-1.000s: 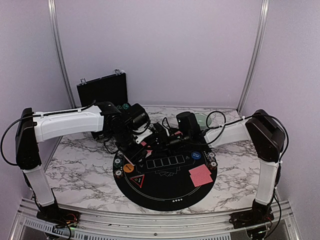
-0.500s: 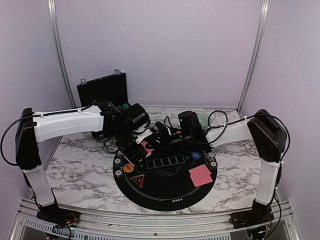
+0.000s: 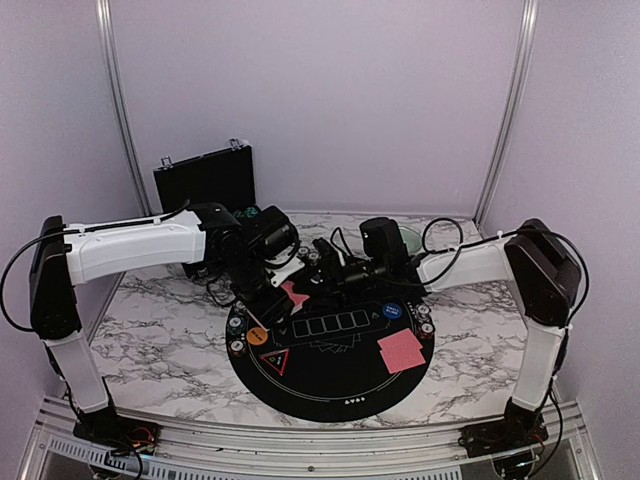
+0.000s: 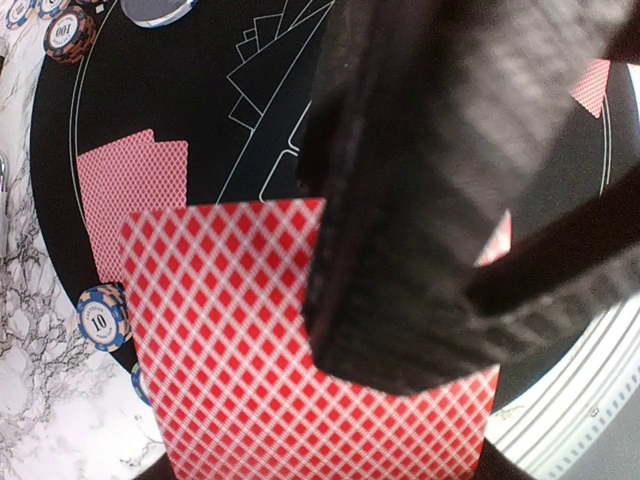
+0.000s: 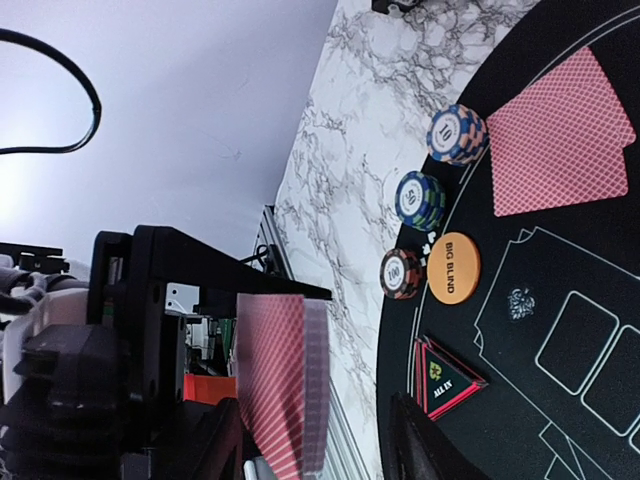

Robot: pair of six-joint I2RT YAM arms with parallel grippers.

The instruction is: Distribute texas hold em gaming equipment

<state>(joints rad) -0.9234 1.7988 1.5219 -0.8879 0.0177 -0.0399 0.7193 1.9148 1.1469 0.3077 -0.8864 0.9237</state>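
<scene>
A deck of pinkish-red playing cards is held above the round black mat at 11 o'clock. Loose matching cards lie face-down at 4 o'clock, and a round orange disc lies at 9.

Not much to read here, but your right wrist view has the best of it. The orange disc says "BIG BLIND" in dark letters. Next to it, the brown chip stack shows "100", the blue-green stack looks like "50", and the blue-and-orange stack shows "10". The red triangle marker seems to say "ALL IN", turned sideways.

In your left wrist view, one blue chip reads "10" and a brown one reads "100".

From the top, the blue disc has white lettering that's too small to make out.
</scene>
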